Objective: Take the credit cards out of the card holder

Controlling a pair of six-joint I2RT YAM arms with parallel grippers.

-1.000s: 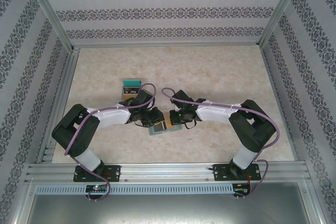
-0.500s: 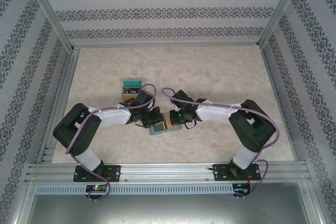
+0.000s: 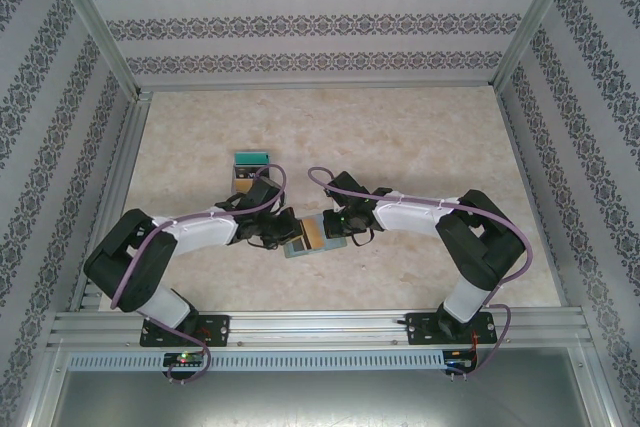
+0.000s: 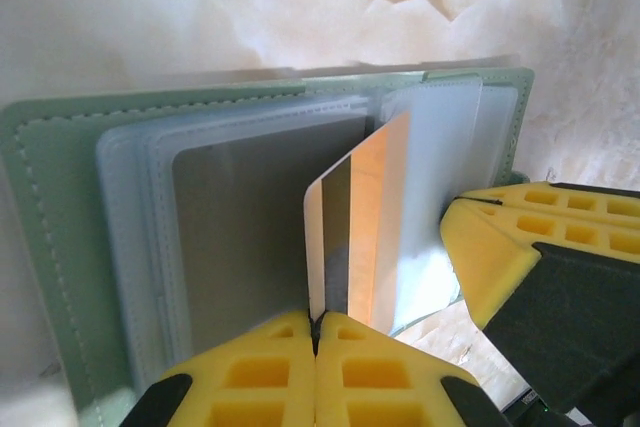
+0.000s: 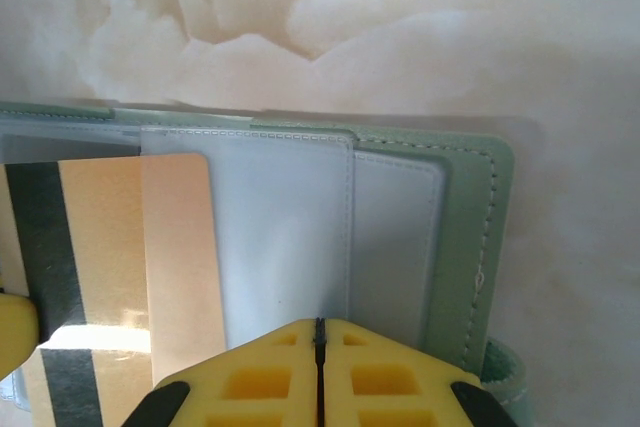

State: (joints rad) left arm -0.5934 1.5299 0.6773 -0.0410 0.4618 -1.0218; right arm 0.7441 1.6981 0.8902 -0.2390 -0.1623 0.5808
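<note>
The grey-green card holder (image 4: 50,247) lies open on the table, its greyish pockets facing up. My left gripper (image 4: 318,322) is shut on the near edge of a tan credit card (image 4: 365,227) with a dark stripe. That card stands tilted, partly out of a clear pocket. In the right wrist view the same credit card (image 5: 175,257) sticks out to the left of the card holder (image 5: 465,247), and my right gripper (image 5: 318,325) is shut on a clear pocket leaf. From above, both grippers meet over the holder (image 3: 296,247), left gripper (image 3: 292,234) and right gripper (image 3: 333,230).
Two loose cards lie beyond the left arm, a teal one (image 3: 252,158) and a tan and dark one (image 3: 245,179) touching it. An aluminium frame with patterned walls surrounds the marble table (image 3: 430,137), which has free room at the back and right.
My left gripper has shut on the tan card, and the left arm has drawn back a little to the left. The right arm has stayed put.
</note>
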